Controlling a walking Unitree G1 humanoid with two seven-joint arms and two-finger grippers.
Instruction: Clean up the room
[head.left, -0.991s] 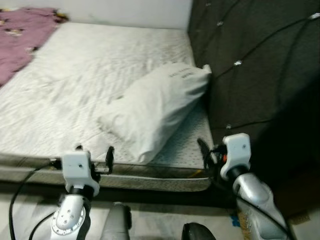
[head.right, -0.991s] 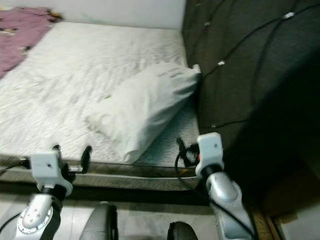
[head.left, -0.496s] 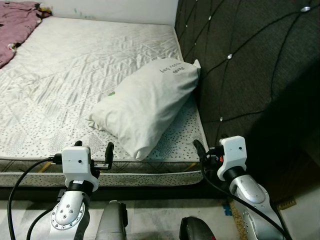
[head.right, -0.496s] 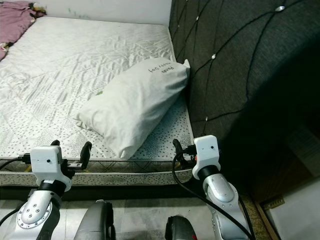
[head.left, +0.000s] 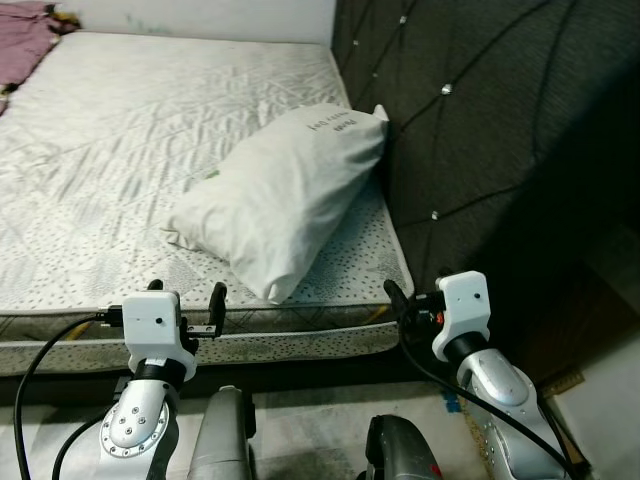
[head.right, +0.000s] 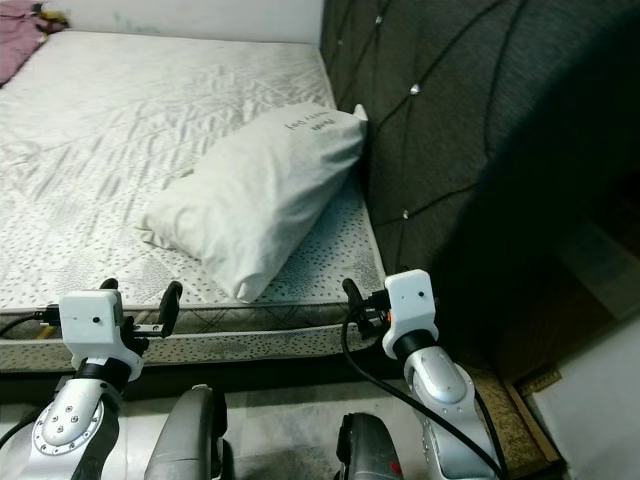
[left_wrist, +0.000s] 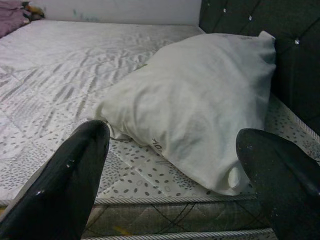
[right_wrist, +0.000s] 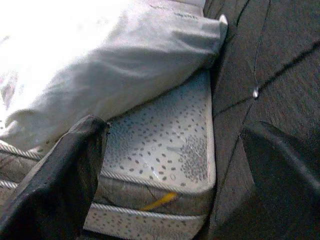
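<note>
A white pillow (head.left: 285, 195) lies on the bare mattress (head.left: 110, 150), its far corner resting against the dark tufted headboard (head.left: 480, 110). A purple blanket (head.left: 18, 50) shows at the far left corner of the bed. My left gripper (head.left: 187, 295) hovers open just in front of the mattress's near edge, with nothing between its fingers; in the left wrist view it (left_wrist: 172, 137) faces the pillow (left_wrist: 200, 105). My right gripper (right_wrist: 175, 132) is open and empty too, held off the bed's near right corner (right_wrist: 185, 165), beside the headboard (right_wrist: 280, 75).
The mattress's piped front edge (head.left: 300, 340) runs across just beyond both grippers. The headboard rises as a wall on the right. Light floor (head.left: 610, 410) shows at the lower right, next to a brown edge (head.left: 565, 383). My own lower body (head.left: 225, 440) fills the bottom.
The camera has swung to the right and sharpened, so the bed and pillow sit further left in the picture. Both grippers hold the same open pose.
</note>
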